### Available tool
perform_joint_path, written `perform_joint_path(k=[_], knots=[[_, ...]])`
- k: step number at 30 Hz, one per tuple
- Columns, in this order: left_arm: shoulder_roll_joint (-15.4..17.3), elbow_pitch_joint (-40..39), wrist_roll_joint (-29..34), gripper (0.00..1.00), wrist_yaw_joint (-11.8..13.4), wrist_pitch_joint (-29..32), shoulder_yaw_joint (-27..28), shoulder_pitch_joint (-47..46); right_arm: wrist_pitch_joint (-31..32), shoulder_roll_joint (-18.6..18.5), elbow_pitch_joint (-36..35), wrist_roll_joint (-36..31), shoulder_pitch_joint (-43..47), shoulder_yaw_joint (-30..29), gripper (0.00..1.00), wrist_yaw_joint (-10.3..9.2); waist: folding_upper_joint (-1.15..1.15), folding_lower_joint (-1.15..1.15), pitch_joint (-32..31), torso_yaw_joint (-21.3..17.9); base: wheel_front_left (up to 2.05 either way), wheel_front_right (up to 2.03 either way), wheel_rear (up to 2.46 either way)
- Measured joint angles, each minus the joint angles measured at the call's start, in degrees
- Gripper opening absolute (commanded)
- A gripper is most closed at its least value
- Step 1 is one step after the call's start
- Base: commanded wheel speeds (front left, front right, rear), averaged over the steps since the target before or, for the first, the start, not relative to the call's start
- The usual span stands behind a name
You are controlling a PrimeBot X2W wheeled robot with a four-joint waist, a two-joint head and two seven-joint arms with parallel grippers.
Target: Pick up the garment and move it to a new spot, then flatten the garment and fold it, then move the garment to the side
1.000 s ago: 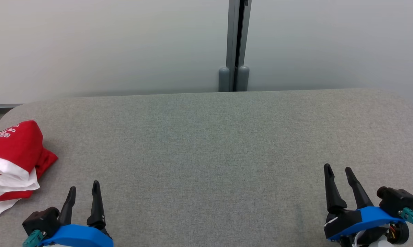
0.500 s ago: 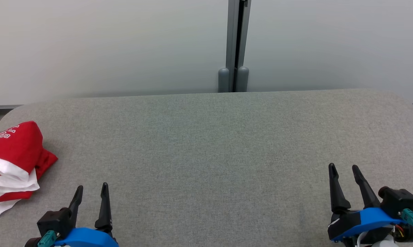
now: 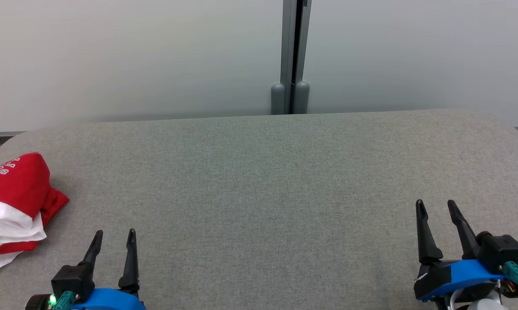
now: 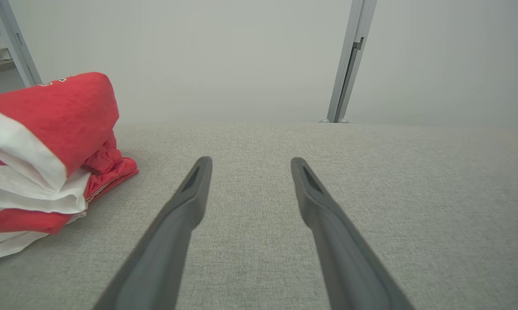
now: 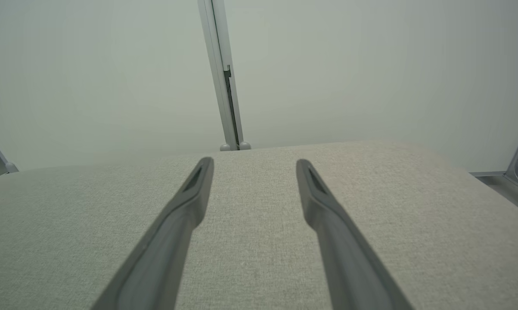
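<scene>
Two pale grey wall panels (image 3: 134,56) stand at the back, together spanning the full width of the head view. In front of them lies one grey fabric-covered desk (image 3: 259,172). Its far edge runs close along the foot of the panels, and both far corners are rounded off. Bare grey fabric stretches over the middle of the desk, from the far edge down to the near part where the pincers are, and from one pincer across to the other.

One red-and-white folded cloth garment (image 3: 13,193) sits as a stacked bundle at the desk's left side, below the rounded left corner. The left border of the head view cuts it off, so I cannot tell how close it comes to the desk's left edge. White lettering shows on its top red fold.

One slim grey metal post (image 3: 291,51) rises where the two panels meet, with two rounded caps at its foot.

There are two pincers, well apart: the left pincer (image 3: 115,232) at the near left and the right pincer (image 3: 435,202) at the near right. Each has two long dark fingers spread wide, with desk fabric showing between them. The garment lies just to the left of the left pincer, apart from its fingers.
</scene>
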Motion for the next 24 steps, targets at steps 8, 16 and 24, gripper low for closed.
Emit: perform_joint_path(k=[8, 16, 24], knots=[[-0.2, 0.2, 3.1, 1.00, 0.0, -0.9, 0.9, 0.1, -0.8, 0.0, 0.4, -3.7, 0.0, 0.4, 1.00, 0.00, 0.00, 0.00, 0.0, 0.3, 0.00, 0.00, 0.00], [-0.2, 0.6, 5.8, 1.00, 0.0, -1.6, 1.5, 0.3, -1.6, -0.1, 0.4, -7.1, 0.2, 1.2, 1.00, 0.03, 0.00, 0.00, 0.0, 1.5, 0.00, 0.00, 0.00], [-0.5, 1.4, 6.2, 1.00, 0.0, -1.7, 3.5, 0.2, -1.6, -0.1, 1.4, -6.4, 0.6, 3.7, 1.00, 0.07, 0.00, -0.01, -0.5, 7.2, 0.00, 0.00, 0.00]])
